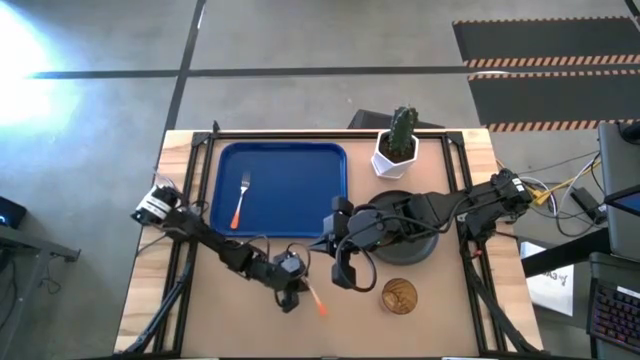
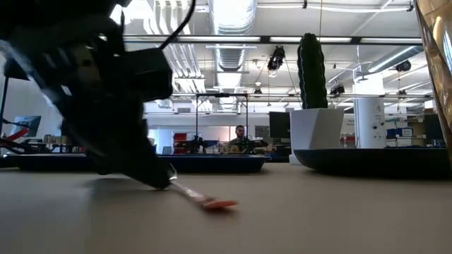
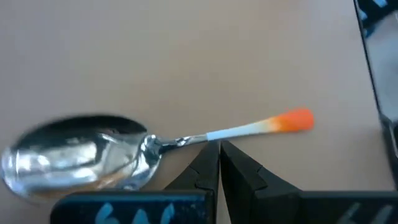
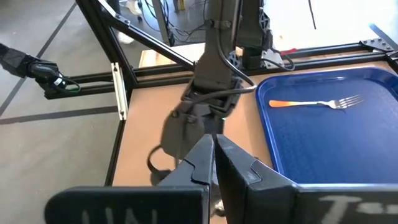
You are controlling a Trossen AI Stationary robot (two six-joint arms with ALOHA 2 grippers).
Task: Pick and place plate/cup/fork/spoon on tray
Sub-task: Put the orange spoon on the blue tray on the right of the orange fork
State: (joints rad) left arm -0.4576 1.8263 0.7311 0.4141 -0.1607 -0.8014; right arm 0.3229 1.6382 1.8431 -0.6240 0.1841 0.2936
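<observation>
left gripper (image 3: 219, 149) closed, fingertips touching the spoon (image 3: 149, 146) stem on the table; spoon handle sticks out just past it. right gripper (image 4: 214, 146) closed, hovering near, the fork (image 4: 317, 103) lying in the tray (image 4: 348, 143) beside it.

The right gripper (image 4: 214, 163), two dark fingers pressed together tip to tip, hangs above the light brown wooden table (image 4: 134, 146), just beside the near rim of the large blue rectangular plastic tray (image 4: 323, 140). On the tray's blue floor lies the small fork with silver metal tines and orange handle (image 4: 316, 103), flat and alone. Farther off, the dark left arm (image 4: 214, 74) reaches down over the table beside the tray, with black frame rails (image 4: 127, 34) and grey floor beyond.
</observation>
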